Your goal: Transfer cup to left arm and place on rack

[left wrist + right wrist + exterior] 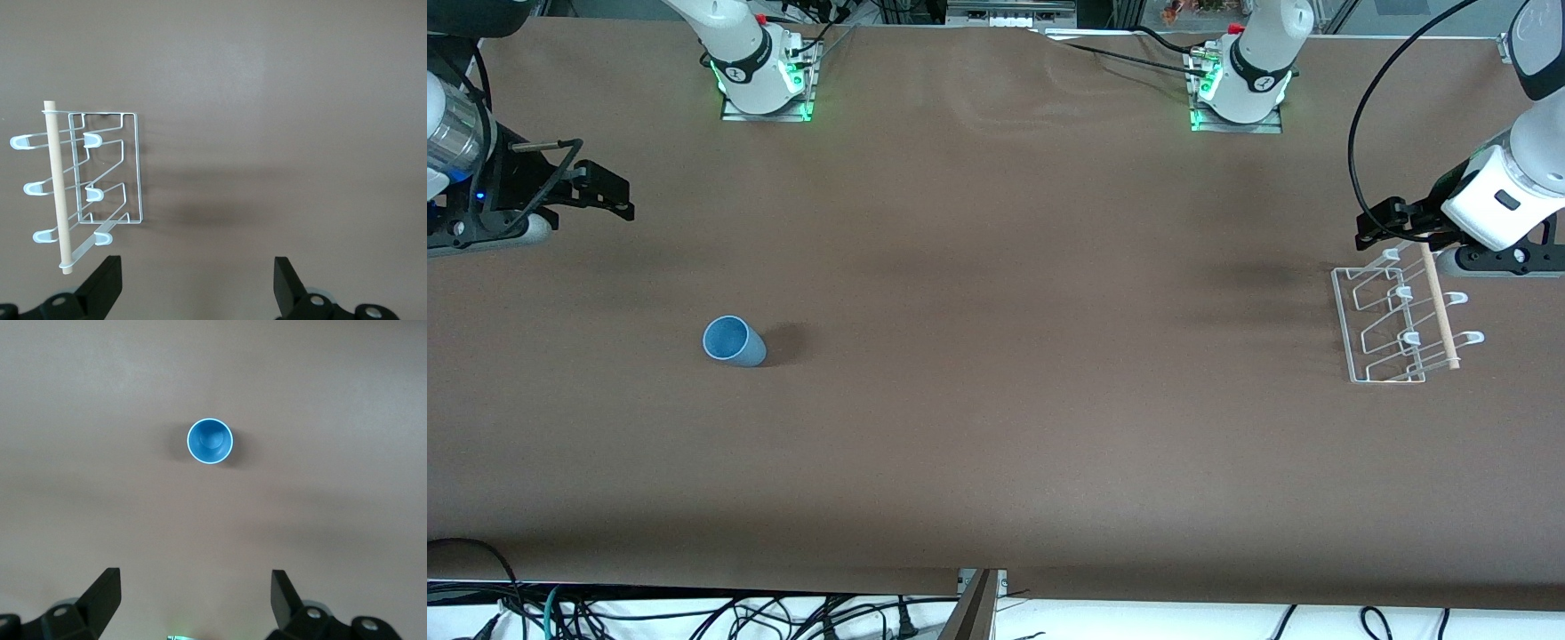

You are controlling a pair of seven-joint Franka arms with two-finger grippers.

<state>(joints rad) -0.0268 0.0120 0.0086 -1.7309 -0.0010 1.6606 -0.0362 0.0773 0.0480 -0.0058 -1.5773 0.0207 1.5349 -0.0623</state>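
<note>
The light-blue cup [734, 340] stands upright, mouth up, on the brown table toward the right arm's end. In the right wrist view the cup [209, 441] lies well ahead of my right gripper [195, 597], whose black fingers are open with nothing between them. In the front view the right gripper [609, 191] hangs over the table at its arm's end, apart from the cup. The white wire rack [1408, 338] with its wooden dowel [1440, 307] sits toward the left arm's end. My left gripper [1376, 224] hovers beside the rack [93, 193], open and empty [198, 283].
Both arm bases [765, 84] [1238, 93] stand along the table's edge farthest from the front camera. A black cable [1356, 151] loops off the left arm. Bare brown table [1032, 356] stretches between cup and rack. Cables lie below the table's near edge [694, 613].
</note>
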